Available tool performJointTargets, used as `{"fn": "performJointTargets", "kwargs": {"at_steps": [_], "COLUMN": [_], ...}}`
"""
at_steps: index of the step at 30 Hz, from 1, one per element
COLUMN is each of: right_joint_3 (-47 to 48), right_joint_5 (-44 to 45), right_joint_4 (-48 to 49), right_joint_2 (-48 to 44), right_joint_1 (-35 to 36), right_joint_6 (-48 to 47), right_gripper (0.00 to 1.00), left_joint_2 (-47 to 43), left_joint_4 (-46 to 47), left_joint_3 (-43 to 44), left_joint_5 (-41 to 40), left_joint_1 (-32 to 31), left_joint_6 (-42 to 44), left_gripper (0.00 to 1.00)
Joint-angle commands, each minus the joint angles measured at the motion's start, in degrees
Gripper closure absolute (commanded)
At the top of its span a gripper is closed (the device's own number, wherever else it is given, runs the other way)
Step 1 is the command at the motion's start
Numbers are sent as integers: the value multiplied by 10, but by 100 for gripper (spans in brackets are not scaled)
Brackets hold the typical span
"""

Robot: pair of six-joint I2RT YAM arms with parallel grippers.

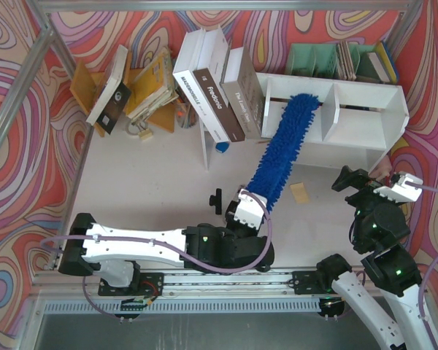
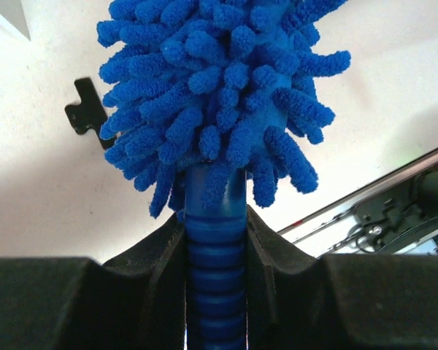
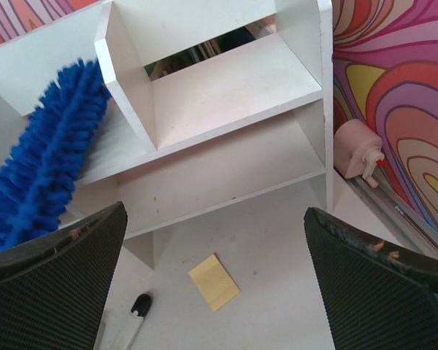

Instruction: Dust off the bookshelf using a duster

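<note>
The white bookshelf [image 1: 365, 93] stands at the back right of the table and fills the upper part of the right wrist view [image 3: 226, 87]. The blue fluffy duster [image 1: 281, 149] runs from my left gripper [image 1: 250, 205] up into the shelf's left cubby, where its head rests [image 3: 40, 153]. My left gripper [image 2: 215, 219] is shut on the duster's ribbed blue handle [image 2: 215, 270]. My right gripper [image 1: 352, 179] is open and empty [image 3: 215, 215]. It hovers in front of the shelf's right side and touches nothing.
A yellow note [image 1: 300, 192] [image 3: 214, 282] and a white marker with a black cap [image 3: 129, 321] lie in front of the shelf. A small black piece [image 1: 217, 200] [image 2: 86, 109] lies left of the duster. Books lean on a thin white board [image 1: 204, 135]. A green book rack [image 1: 328, 58] stands behind the shelf. A pink object [image 3: 356, 149] lies by the right wall.
</note>
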Motion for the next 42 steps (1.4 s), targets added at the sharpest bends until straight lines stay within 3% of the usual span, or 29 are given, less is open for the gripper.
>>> {"fn": "performJointTargets", "kwargs": {"at_steps": [1,8,19,25,32,42], "right_joint_3": [-3,-3,26,108,214,349], "right_joint_5": [9,10,13,-7,-30,-36], "right_joint_4": [18,17,6,-9,-31,-52], "right_joint_2": [-5,-8,-18,14,62,121], "right_joint_1": [0,0,0,0,0,0], "right_joint_6": [-6,-5,1,-15,-28,-38], "right_gripper": [6,6,6,5,5,6], "left_joint_2": [-17,-14,18,1,6,69], "left_joint_4": [14,12,33,20,65,103], "left_joint_3": [-37,-42,47,61,90,160], "left_joint_5": [12,29,-7,-90,-119,-51], "left_joint_1": [11,17,-19,-33,-50,-47], "left_joint_6": [-25,-25,84,78,138,236], "left_gripper": [100,100,100,100,100,100]}}
